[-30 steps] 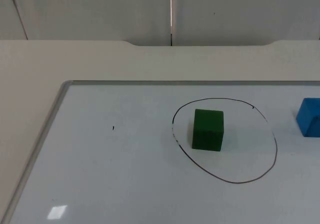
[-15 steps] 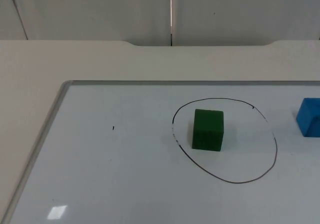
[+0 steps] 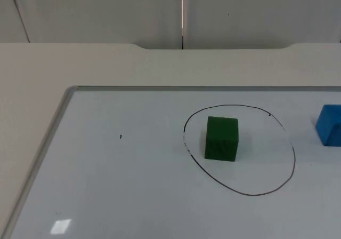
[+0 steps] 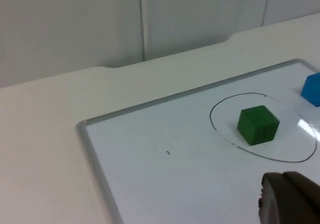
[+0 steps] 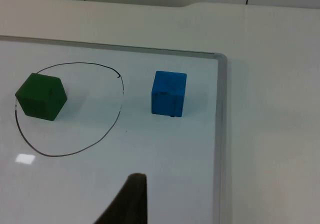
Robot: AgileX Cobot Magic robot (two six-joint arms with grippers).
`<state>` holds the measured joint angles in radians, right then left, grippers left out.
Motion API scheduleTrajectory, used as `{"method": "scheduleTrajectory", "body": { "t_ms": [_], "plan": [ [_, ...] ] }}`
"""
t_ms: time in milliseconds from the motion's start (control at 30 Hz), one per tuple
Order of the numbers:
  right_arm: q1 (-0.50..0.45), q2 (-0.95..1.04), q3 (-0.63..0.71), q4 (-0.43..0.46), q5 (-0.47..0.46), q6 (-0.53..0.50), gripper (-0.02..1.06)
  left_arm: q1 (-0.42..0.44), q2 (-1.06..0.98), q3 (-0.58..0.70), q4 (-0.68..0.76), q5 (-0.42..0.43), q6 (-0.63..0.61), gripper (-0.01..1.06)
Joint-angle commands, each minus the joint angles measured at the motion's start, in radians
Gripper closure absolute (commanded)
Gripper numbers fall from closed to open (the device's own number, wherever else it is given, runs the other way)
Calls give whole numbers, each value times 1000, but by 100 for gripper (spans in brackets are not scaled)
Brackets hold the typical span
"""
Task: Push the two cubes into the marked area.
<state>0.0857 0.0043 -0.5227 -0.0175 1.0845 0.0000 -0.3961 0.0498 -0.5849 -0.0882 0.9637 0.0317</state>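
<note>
Half done, going by the top view: seeing the green cube (image 3: pixel 221 138) sitting inside the marked area (image 3: pixel 261 159), over toward its left side, and the blue cube (image 3: pixel 329 125) sitting well outside the line on the right, partly cut off at the frame edge. Both resting on the whiteboard (image 3: pixel 133 169) lying on the desk (image 3: pixel 106 63).

Looking through the left wrist view: catching the green cube (image 4: pixel 257 125) inside the drawn loop (image 4: pixel 295 146), the blue cube (image 4: pixel 312 89) beyond it, and the left gripper (image 4: pixel 289 200) hanging above the board, apart from both cubes. Not managing to tell whether its jaws are apart or together. Reading that arm as moving.

Looking through the right wrist view: finding the blue cube (image 5: pixel 169 93) just beside the loop's line and near the board's frame (image 5: pixel 220 134), with the right gripper (image 5: pixel 127 201) hovering short of it, touching nothing. Again not managing to tell the state of the jaws.

Guessing the step in hand is nudging blue in. Suggesting coming down on the frame side of the cube, pushing square on its flat face toward green, keeping low and slow to avoid spinning it, and stopping before bumping green out the far side.
</note>
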Motion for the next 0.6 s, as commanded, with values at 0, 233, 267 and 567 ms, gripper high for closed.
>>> {"method": "scheduleTrajectory", "body": {
  "t_ms": [0, 233, 267, 567],
  "plan": [
    [-4, -4, 7, -6, -7, -16, -1, 2, -34, 5, 25, 37, -21, 105],
    [-4, -4, 7, -6, -7, -16, -1, 2, -50, 11, 27, 116, -32, 105],
    [-4, -4, 7, -6, -7, -16, -1, 2, -50, 22, 27, 121, -32, 105],
    [-4, -4, 7, -6, -7, -16, -1, 2, -50, 90, 23, 109, -42, 105]
  ]
}}
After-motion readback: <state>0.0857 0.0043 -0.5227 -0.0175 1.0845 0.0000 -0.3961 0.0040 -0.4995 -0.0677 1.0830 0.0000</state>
